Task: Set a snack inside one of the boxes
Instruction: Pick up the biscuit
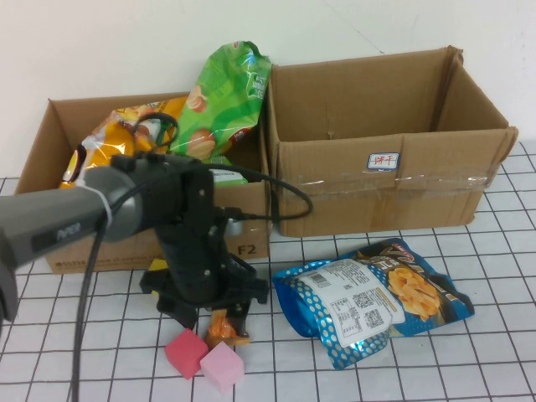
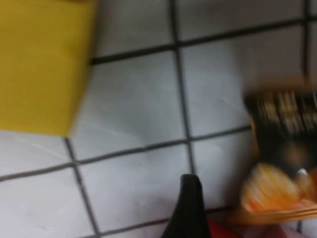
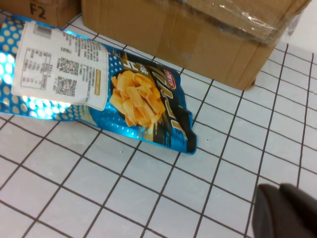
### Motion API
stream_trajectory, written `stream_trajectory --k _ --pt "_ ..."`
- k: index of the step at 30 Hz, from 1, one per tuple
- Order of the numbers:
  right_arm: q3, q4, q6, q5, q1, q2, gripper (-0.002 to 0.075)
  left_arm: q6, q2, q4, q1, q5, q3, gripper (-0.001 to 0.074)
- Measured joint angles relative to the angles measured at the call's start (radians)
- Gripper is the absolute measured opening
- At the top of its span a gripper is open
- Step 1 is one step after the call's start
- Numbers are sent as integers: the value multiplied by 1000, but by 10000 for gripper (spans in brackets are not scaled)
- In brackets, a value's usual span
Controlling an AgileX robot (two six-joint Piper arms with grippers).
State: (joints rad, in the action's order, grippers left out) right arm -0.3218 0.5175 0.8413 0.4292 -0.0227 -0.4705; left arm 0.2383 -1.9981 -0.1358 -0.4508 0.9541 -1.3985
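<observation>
A small orange-and-black snack packet [image 1: 226,328] lies on the grid table in front of the left box [image 1: 75,251]. My left gripper [image 1: 216,322] is lowered over it and open, with the packet between the fingers. In the left wrist view the packet [image 2: 282,158] is blurred beside one dark finger [image 2: 190,208]; the other finger is out of view. A blue chip bag [image 1: 377,297] lies in front of the right box [image 1: 385,197], which looks empty. It also shows in the right wrist view [image 3: 99,79]. My right gripper [image 3: 287,213] is shut above bare table, out of the high view.
The left box holds a green bag [image 1: 222,100] and an orange bag [image 1: 117,138]. A red cube [image 1: 185,353] and a pink cube [image 1: 222,367] sit just in front of the left gripper. A yellow block [image 2: 44,64] lies behind it.
</observation>
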Motion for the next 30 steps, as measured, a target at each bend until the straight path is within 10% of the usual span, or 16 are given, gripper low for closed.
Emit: stream_trajectory --k 30 --pt "0 2 0 0 0 0 -1 155 243 57 -56 -503 348 503"
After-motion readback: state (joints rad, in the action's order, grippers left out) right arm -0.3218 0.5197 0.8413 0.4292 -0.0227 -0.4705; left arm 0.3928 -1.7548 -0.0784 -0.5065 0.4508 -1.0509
